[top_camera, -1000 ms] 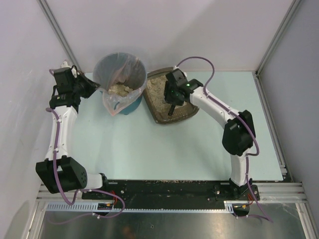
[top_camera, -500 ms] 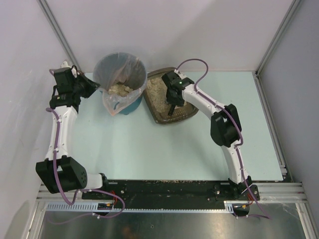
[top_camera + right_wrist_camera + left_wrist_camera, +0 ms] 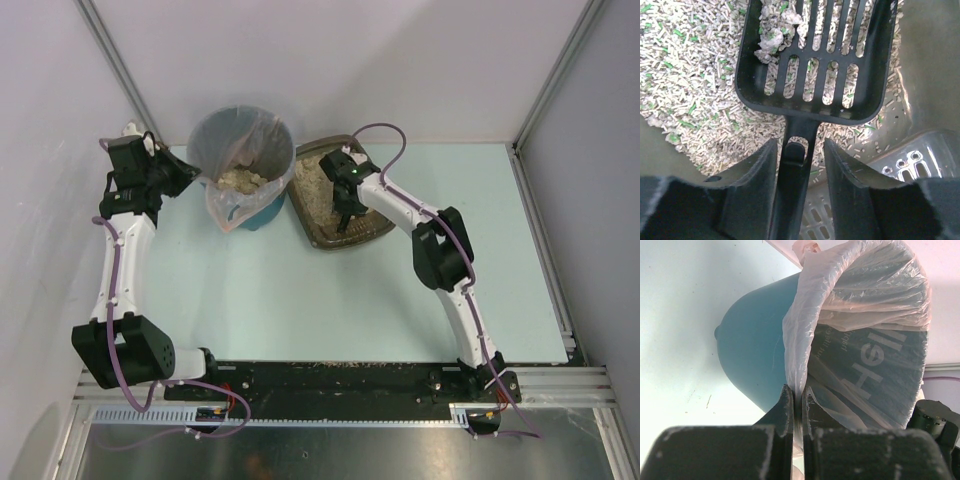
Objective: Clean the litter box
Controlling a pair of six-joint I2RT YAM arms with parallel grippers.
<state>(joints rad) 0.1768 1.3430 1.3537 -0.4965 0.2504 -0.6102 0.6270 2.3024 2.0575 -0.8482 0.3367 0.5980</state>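
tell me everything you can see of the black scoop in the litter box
The scoop is black, apparently hard plastic: a shallow rectangular pan with rows of long slots and a narrow handle with a hanging hole. It lies on pale pellets in the litter box, a few greyish clumps in one corner of the pan. The right gripper straddles its handle, fingers either side, slim gaps showing.

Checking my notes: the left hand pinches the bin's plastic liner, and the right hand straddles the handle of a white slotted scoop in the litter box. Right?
No: the scoop is black, not white, as the right wrist view shows. The left hand does pinch the liner, and the right hand straddles the handle.
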